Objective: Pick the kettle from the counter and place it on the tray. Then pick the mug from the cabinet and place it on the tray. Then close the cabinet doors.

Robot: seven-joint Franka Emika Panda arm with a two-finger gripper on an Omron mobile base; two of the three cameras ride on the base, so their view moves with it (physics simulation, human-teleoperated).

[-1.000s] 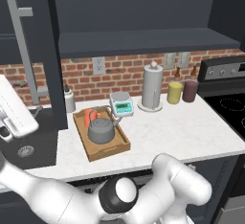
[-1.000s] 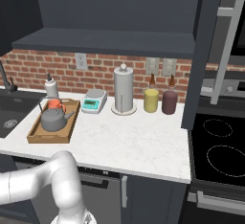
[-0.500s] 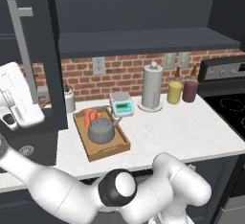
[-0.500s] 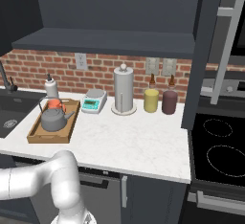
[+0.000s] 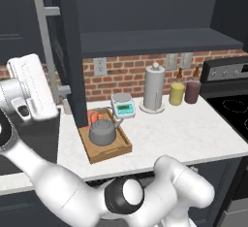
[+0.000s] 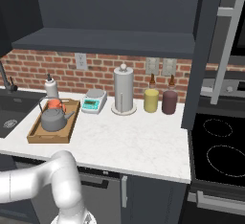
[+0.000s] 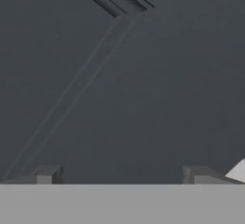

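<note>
Two items, kettle (image 5: 102, 132) and mug (image 6: 56, 105), sit on the tray (image 5: 124, 145) at the counter's (image 5: 184, 134) left end. We face the cabinet door (image 7: 143, 98), gripper (image 7: 119, 175) wide apart, empty; next: push doors shut.

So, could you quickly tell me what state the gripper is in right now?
Gripper: open, jaws spread wide, holding nothing; it faces a dark panelled cabinet door.

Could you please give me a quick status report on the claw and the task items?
Claw open, empty, facing dark panelled cabinet door. Dark grey metal kettle and orange-red mug on wooden tray. Doors not yet closed.
</note>
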